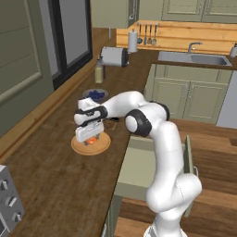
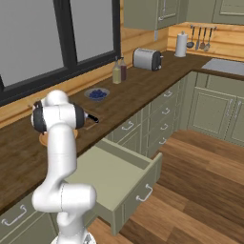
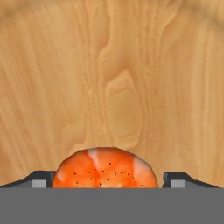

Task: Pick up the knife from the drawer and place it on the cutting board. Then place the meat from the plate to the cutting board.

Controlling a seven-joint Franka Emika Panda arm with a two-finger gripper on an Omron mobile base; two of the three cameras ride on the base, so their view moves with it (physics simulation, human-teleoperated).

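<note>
Gripper (image 3: 105, 183), jaws spread, straddles the speckled orange meat (image 3: 105, 170) at the middle of the round woodgrain plate (image 3: 113, 78).

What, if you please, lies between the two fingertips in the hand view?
The meat lies between the fingertips, resting on the plate. The jaws stand wide on either side of it, with a small gap showing each side.
</note>
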